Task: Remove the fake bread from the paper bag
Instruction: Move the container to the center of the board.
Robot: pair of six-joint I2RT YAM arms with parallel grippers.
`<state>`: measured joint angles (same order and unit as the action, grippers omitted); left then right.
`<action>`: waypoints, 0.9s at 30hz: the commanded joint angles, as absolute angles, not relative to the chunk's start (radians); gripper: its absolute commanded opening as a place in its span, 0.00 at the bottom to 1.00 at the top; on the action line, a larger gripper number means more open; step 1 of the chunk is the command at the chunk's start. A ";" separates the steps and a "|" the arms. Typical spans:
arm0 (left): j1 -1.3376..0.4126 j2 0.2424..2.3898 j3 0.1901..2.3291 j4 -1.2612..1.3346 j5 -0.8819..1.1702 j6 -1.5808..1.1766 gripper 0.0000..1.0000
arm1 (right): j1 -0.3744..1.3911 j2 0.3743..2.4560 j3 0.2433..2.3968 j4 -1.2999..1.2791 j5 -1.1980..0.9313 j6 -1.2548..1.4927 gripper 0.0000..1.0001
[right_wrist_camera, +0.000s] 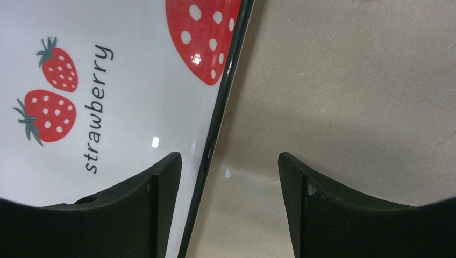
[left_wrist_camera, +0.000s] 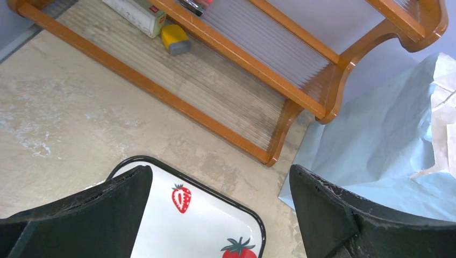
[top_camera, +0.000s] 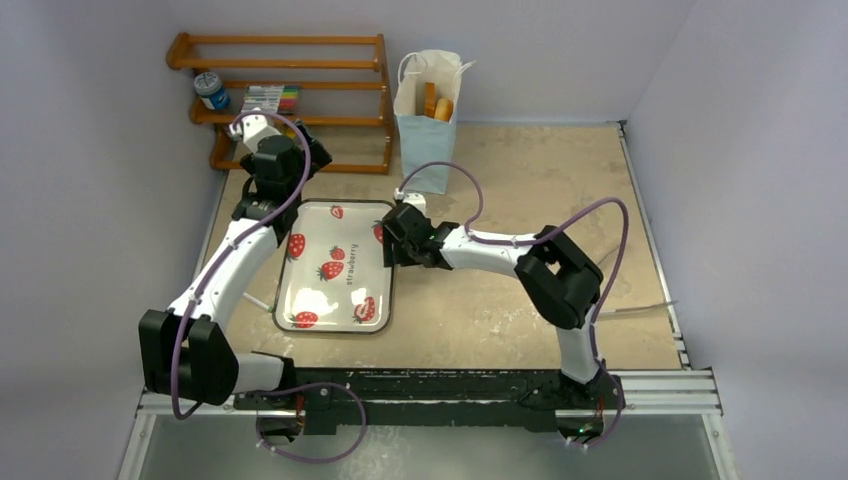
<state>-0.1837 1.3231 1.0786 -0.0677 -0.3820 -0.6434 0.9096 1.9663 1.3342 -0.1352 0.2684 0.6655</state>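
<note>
Plain pale lavender walls [top_camera: 570, 50] on three sides; beige mottled surface [top_camera: 540, 180], scuffed white; orange wooden shelf rack [top_camera: 290, 64] back left, against wall.

Left jaws stood wide apart, strawberry tray [left_wrist_camera: 196, 234] corner between them on counter [left_wrist_camera: 80, 118], wooden rack [left_wrist_camera: 161, 94] behind, blue paper bag [left_wrist_camera: 376, 145] at right.

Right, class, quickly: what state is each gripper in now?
Left gripper: open, holding nothing.
Right gripper: closing, holding nothing, the edge of the tray between its jaws.
</note>
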 commanded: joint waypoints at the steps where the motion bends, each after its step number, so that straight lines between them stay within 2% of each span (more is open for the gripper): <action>1: -0.184 1.281 1.071 -0.046 -0.432 -0.645 0.99 | 0.931 1.999 1.379 -0.114 0.256 0.700 0.68; 4: -0.183 1.278 1.068 -0.038 -0.438 -0.650 0.99 | 0.942 2.045 1.416 -0.137 0.259 0.700 0.63; 11: -0.184 1.261 1.054 -0.014 -0.465 -0.666 0.99 | 0.958 2.118 1.486 -0.229 0.287 0.705 0.35; 16: -0.184 1.240 1.042 -0.004 -0.476 -0.678 0.99 | 0.966 2.100 1.441 -0.267 0.290 0.756 0.01; 20: -0.184 1.230 1.035 0.000 -0.478 -0.691 0.99 | 0.966 2.052 1.371 -0.295 0.290 0.818 0.00; 27: -0.184 1.229 1.033 0.012 -0.492 -0.722 0.98 | 0.964 1.824 1.147 -0.397 0.341 0.993 0.00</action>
<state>-0.1837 1.2533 1.0336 -0.0460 -0.4698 -0.6903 0.9581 1.9415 1.2549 -0.1986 0.2710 0.9077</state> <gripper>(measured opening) 0.986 0.040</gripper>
